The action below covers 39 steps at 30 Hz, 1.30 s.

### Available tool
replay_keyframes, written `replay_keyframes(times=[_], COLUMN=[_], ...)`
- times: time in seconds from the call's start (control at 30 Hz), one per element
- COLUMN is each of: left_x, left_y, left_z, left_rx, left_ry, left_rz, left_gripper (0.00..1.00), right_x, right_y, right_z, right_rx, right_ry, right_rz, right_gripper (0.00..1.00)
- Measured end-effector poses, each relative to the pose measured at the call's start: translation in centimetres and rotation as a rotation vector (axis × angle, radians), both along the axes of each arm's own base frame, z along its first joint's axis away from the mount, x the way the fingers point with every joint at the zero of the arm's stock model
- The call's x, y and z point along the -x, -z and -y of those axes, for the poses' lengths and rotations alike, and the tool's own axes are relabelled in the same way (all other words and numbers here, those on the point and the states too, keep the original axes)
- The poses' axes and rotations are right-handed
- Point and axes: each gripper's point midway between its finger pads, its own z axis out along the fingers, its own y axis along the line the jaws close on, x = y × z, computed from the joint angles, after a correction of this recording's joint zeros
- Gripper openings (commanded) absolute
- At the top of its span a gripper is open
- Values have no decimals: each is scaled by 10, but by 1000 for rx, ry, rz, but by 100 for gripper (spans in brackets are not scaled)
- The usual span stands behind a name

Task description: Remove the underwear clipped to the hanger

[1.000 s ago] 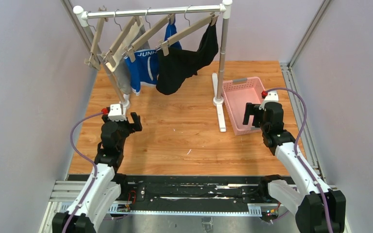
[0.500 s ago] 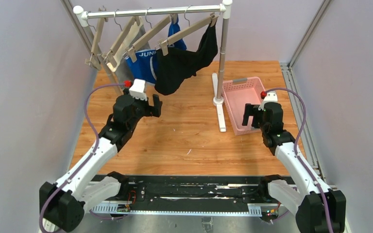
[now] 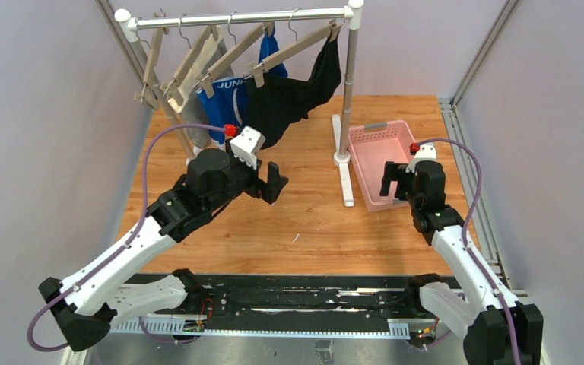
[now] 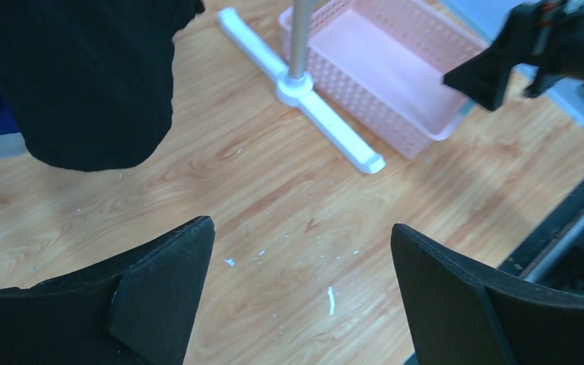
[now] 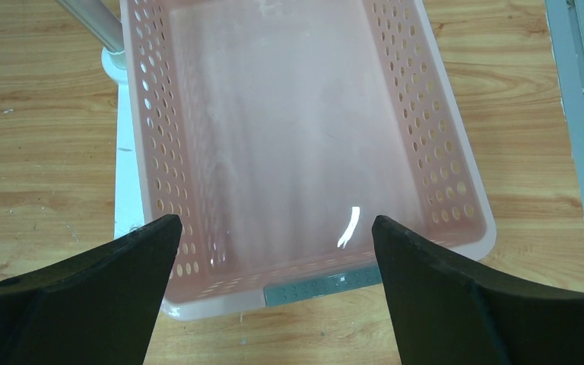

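Note:
Three briefs hang clipped to wooden hangers (image 3: 220, 57) on a white rail: the grey underwear (image 3: 192, 122) at left, the blue underwear (image 3: 224, 106) in the middle, and the black underwear (image 3: 289, 103) at right. My left gripper (image 3: 270, 182) is open and empty, raised just below and in front of the black one. In the left wrist view the black underwear (image 4: 84, 84) hangs up and to the left of my open left gripper (image 4: 300, 228). My right gripper (image 3: 392, 180) is open and empty at the near end of the pink basket (image 3: 372, 141); it also shows in the right wrist view (image 5: 275, 220).
The rack's right post (image 3: 347, 84) stands on a white foot (image 3: 344, 182) just left of the basket. In the right wrist view the pink basket (image 5: 441, 137) holds nothing. Grey walls close in both sides, and black rails run along the table's near edge.
My left arm has risen and swung right and forward, from the table's left side to just under the black underwear. The right arm has not moved.

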Motion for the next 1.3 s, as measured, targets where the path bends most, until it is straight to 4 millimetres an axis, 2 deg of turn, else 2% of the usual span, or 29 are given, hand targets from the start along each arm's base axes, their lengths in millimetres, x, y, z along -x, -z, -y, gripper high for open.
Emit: replay_keyframes(times=[0.07, 0.2, 0.4, 0.53, 0.7, 0.9, 1.1, 1.13, 1.17, 1.3], left_x=[9, 21, 26, 24, 25, 30, 28, 24, 11, -26], left_y=[-17, -66, -134, -176, -220, -256, -287, -293, -300, -294], left_z=[1, 1, -2, -15, -47, -90, -129, -133, -140, -144], left_rx=[24, 88, 149, 155, 145, 112, 61, 53, 29, -35], left_ry=[15, 44, 42, 3, -86, -210, -372, -397, -446, -488], left_rz=[11, 44, 93, 170, 320, 452, 508, 511, 510, 474], left_gripper=[98, 98, 98, 98, 98, 98, 98, 98, 98, 98], right_x=[0, 0, 4, 6, 6, 6, 7, 6, 4, 5], right_y=[0, -1, -7, -16, -45, -81, -92, -94, -98, -106], right_z=[0, 0, -5, -11, -19, -30, -43, -46, -53, -66], right_rx=[0, -1, -3, -1, -8, -3, 6, 10, 15, 37], right_ry=[-1, 0, -19, -39, -70, -109, -148, -155, -175, -210], right_rz=[1, 4, 20, 30, 83, 143, 149, 145, 146, 154], right_gripper=[99, 99, 99, 99, 99, 99, 99, 99, 99, 99])
